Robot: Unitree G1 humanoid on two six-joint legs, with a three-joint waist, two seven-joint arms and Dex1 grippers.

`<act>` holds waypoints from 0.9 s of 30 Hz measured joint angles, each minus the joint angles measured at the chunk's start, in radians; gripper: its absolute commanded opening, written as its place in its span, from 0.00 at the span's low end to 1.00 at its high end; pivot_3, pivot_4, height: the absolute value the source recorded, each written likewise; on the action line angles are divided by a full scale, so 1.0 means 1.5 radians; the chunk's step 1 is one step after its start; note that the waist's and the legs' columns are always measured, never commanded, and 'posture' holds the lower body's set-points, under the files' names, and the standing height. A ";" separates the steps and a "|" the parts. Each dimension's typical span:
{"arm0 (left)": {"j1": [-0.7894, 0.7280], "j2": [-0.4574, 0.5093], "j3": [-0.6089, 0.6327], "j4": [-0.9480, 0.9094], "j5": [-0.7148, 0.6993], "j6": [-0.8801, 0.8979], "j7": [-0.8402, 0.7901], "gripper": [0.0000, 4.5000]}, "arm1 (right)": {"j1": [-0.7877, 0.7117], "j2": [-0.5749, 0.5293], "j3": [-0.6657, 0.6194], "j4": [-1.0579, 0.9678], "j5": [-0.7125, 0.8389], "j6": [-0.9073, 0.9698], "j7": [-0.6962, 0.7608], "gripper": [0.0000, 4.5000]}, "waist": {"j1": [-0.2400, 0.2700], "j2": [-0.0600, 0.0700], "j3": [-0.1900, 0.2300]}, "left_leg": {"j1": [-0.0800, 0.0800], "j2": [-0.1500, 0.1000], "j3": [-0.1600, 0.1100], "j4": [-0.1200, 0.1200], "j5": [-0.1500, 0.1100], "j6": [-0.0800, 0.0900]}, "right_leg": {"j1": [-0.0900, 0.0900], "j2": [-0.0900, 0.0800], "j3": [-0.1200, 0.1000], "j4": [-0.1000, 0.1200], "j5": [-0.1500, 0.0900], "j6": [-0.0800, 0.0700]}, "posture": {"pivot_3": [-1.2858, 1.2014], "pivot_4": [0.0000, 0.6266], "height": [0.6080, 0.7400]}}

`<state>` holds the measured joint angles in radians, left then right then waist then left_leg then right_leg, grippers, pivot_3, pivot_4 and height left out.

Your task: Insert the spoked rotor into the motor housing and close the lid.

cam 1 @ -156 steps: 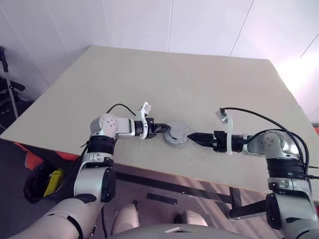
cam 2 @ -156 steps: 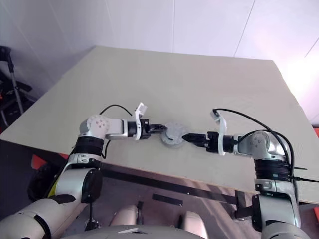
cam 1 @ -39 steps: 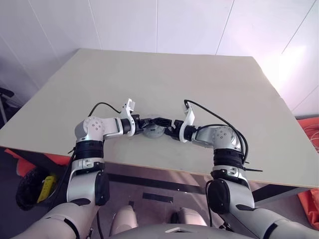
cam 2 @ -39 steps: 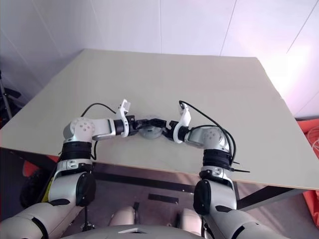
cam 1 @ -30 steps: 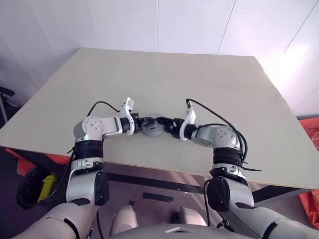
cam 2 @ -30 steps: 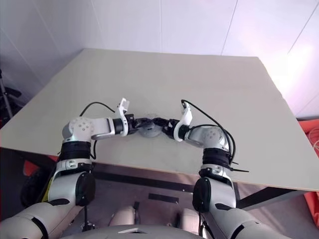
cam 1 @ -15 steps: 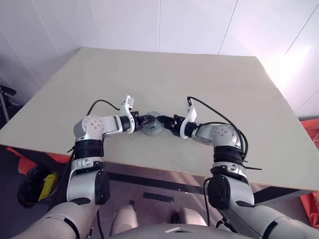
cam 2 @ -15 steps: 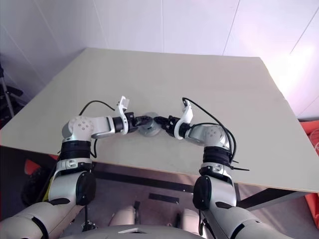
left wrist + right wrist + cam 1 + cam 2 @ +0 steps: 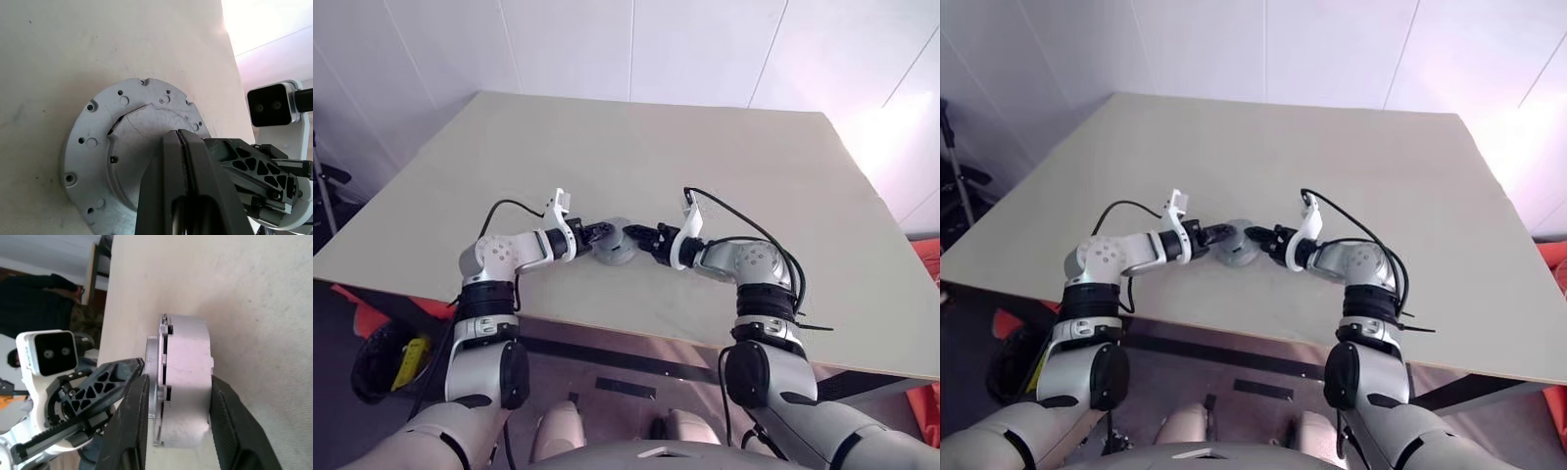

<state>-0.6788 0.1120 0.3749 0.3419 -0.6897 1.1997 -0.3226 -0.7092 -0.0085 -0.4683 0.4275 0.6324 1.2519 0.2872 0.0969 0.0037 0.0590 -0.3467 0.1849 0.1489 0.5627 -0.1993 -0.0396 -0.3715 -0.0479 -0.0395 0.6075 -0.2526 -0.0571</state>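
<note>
A round matte grey motor unit (image 9: 615,247) is tipped up on its edge near the table's front, between my two grippers. Its flanged face (image 9: 112,161) with small holes is turned to my left gripper (image 9: 597,233), which is shut with its tips (image 9: 178,136) against that face. My right gripper (image 9: 641,238) straddles the thick grey body (image 9: 186,357), one finger (image 9: 134,421) by the flange and the other on the far side. I cannot tell the lid from the motor housing in this unit. The spoked rotor is hidden.
The beige table (image 9: 705,147) stretches far behind the grippers, and its front edge (image 9: 636,328) lies close below them. White wall panels stand at the back. A dark stand (image 9: 328,186) and a yellow object (image 9: 406,357) sit off the table's left side.
Five seconds ago the grey unit lay flat with the grippers at its sides. Now it stands tipped up between them, and the right fingers have narrowed around it.
</note>
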 measured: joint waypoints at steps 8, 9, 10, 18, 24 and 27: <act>0.009 -0.001 0.009 -0.002 -0.011 -0.020 0.000 0.00 | -0.004 -0.001 0.000 0.006 0.004 -0.002 -0.007 0.25 | -0.001 0.000 0.000 | -0.001 0.000 0.000 0.000 0.000 0.000 | 0.000 0.000 -0.001 0.000 0.000 0.000 | 0.52 0.00 1.00; 0.009 -0.001 0.009 -0.002 -0.011 -0.022 0.000 0.00 | -0.004 -0.001 0.000 0.006 0.004 -0.003 -0.007 0.25 | -0.001 0.000 0.000 | -0.001 0.000 0.000 0.000 0.000 0.000 | 0.000 0.000 -0.001 0.000 0.000 0.000 | 0.52 0.00 1.00; 0.009 -0.001 0.009 -0.002 -0.012 -0.023 0.000 0.00 | -0.004 -0.001 0.000 0.008 0.005 -0.004 -0.007 0.25 | -0.001 0.000 0.000 | -0.001 0.000 0.000 0.000 0.000 0.000 | 0.000 0.000 -0.001 0.000 0.000 0.000 | 0.52 0.00 1.00; 0.010 -0.001 0.009 -0.005 -0.023 -0.051 -0.004 0.00 | -0.013 0.003 -0.023 0.034 0.020 -0.022 -0.027 0.25 | 0.000 0.000 0.000 | -0.001 0.000 0.000 0.000 0.000 0.000 | 0.000 0.000 -0.001 0.000 0.000 0.000 | 0.52 0.00 1.00; 0.019 -0.001 0.023 -0.035 -0.043 -0.102 -0.022 0.00 | -0.033 0.007 -0.076 0.083 0.048 -0.044 -0.065 0.25 | 0.000 0.000 0.000 | -0.002 0.000 0.000 0.001 0.000 0.000 | 0.000 0.000 -0.002 0.000 0.000 0.000 | 0.52 0.00 1.00; 0.030 -0.003 0.033 -0.054 -0.058 -0.121 -0.026 0.00 | -0.052 0.009 -0.105 0.111 0.055 -0.076 -0.094 0.25 | 0.002 0.000 0.000 | -0.002 0.000 0.000 0.001 0.000 0.000 | -0.001 0.000 -0.003 0.000 0.000 0.000 | 0.52 0.00 1.00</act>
<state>-0.6343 0.1074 0.4249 0.2607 -0.7761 1.0185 -0.3615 -0.7869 0.0044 -0.6251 0.5932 0.7156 1.1383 0.1460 0.0993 0.0041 0.0597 -0.3504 0.1853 0.1489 0.5646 -0.1993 -0.0396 -0.3727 -0.0482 -0.0439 0.6081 -0.2524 -0.0572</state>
